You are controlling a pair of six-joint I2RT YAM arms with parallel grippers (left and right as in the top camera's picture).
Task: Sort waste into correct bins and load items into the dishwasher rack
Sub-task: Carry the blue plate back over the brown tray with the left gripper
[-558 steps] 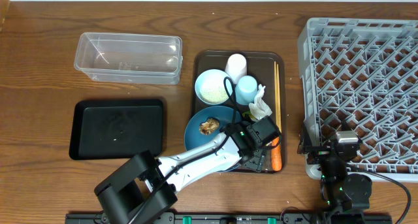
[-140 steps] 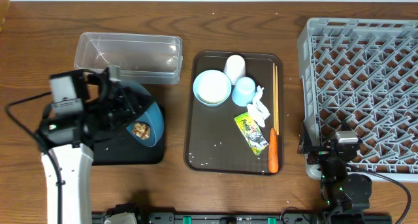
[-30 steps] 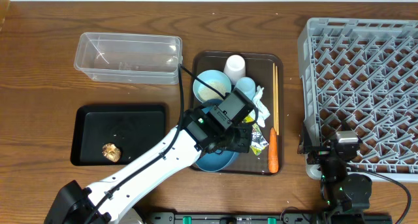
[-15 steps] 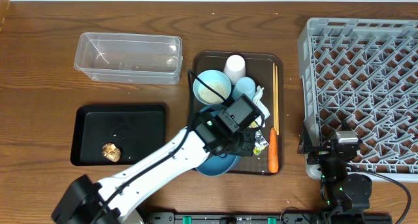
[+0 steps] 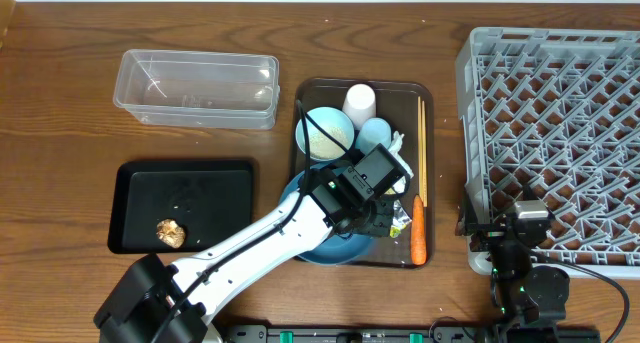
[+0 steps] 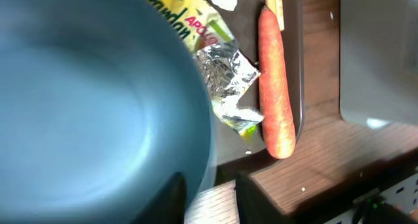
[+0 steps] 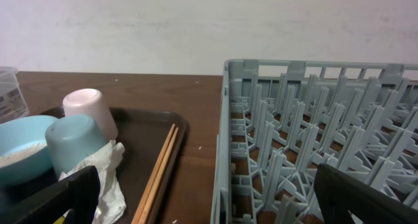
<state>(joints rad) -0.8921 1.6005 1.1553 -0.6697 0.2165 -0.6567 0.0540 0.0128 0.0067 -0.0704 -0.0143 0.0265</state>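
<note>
Reaching across the wooden table (image 5: 60,103) in the overhead view, the left gripper (image 5: 380,211) hangs over the front of the dark brown serving tray (image 5: 400,95), just above the right edge of the dark-blue plate (image 5: 335,251), which lies on that tray's front left part. Behind the plate sit the pale bowl (image 5: 303,118) with white rice (image 5: 325,138) in it, the white cup (image 5: 360,100) and the light-blue cup (image 5: 375,133). The crumpled tissue (image 5: 399,155) lies beside the cups, and the chopsticks (image 5: 421,133) run along the tray's right side. The foil wrapper (image 5: 401,219) and the carrot (image 5: 418,243) lie at the front right. The brown food lump (image 5: 167,233) rests in the black tray (image 5: 200,193); the clear tub (image 5: 197,88) stands behind it. The right gripper (image 5: 512,228) sits at the front left corner of the grey rack (image 5: 560,113). From the left wrist, the plate fills the left side, with the wrapper and carrot just right of its rim. Two dark fingers (image 6: 171,196) show at the bottom with the pale table top between them, and the rim runs down to them; whether they pinch it cannot be told. From the right wrist, the fingers stand spread wide at the lower corners, holding nothing, with the rack to the right and the cups, tissue and chopsticks to the left.
</note>
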